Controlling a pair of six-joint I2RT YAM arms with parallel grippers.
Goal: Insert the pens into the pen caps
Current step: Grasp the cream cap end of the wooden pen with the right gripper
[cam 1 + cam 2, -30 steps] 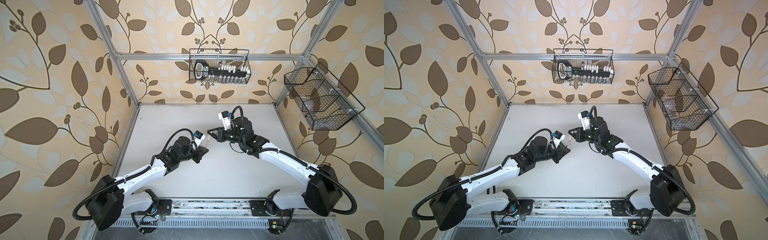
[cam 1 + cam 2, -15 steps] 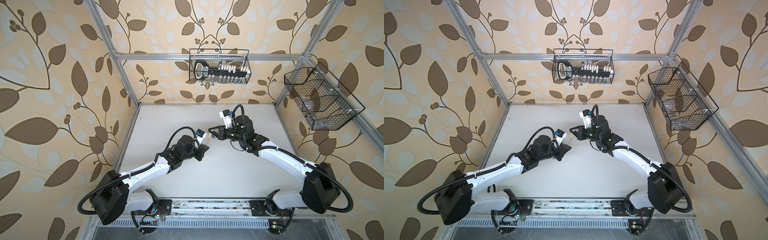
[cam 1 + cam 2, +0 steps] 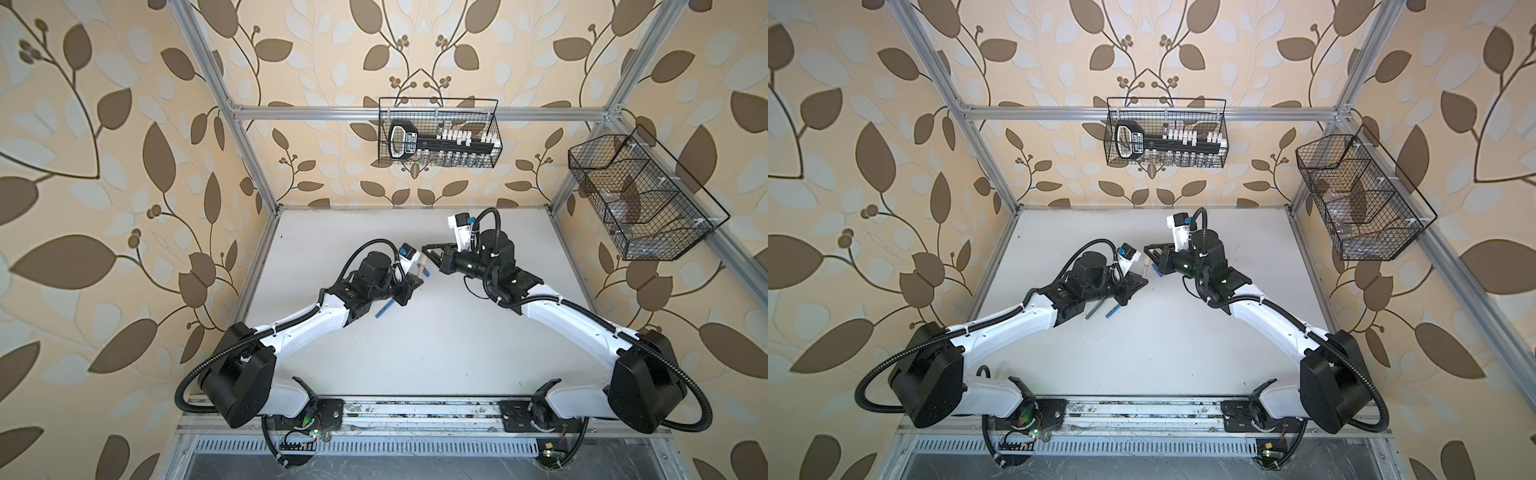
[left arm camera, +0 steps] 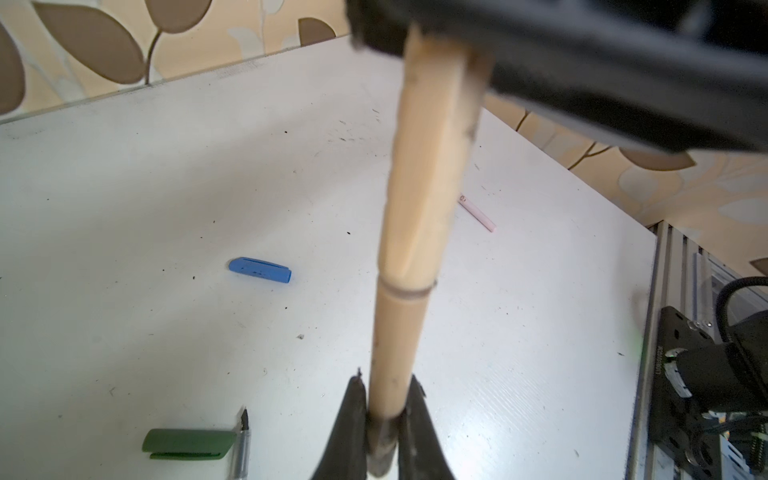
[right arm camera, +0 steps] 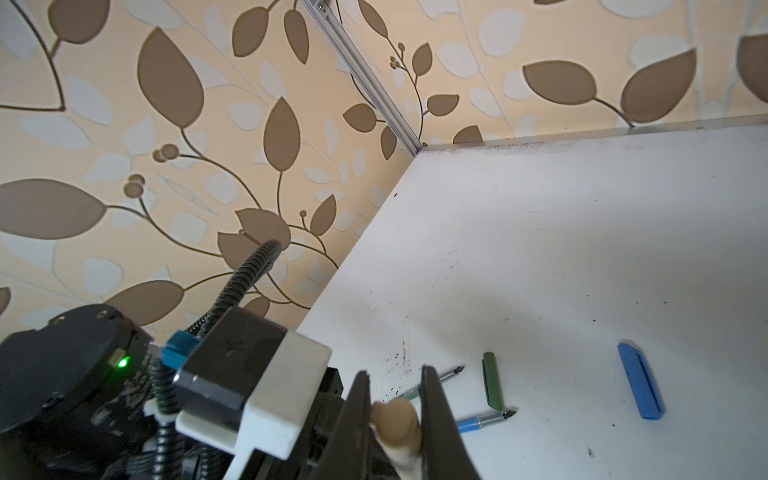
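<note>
Left wrist: left fingers (image 4: 352,428) pinch tan pen (image 4: 395,345), right fingers (image 5: 438,419) the tan cap (image 4: 428,166); blue cap (image 4: 259,270) lies apart.

The tan pen (image 4: 397,332) is matched by the tan cap (image 4: 428,166), with a dark ring where the two meet. The table (image 4: 124,187) is white, flecked with dark specks. On it a blue cap (image 4: 259,270) is seen, and beside the blue cap a dark green cap (image 4: 187,444), a pale pink pen (image 4: 478,214) and a blue pen (image 5: 484,419), silver-necked and black-tipped. The wallpaper (image 3: 104,166) is patterned beige, with brown and pale grey leaves. The wire baskets (image 3: 438,133) are black.
</note>
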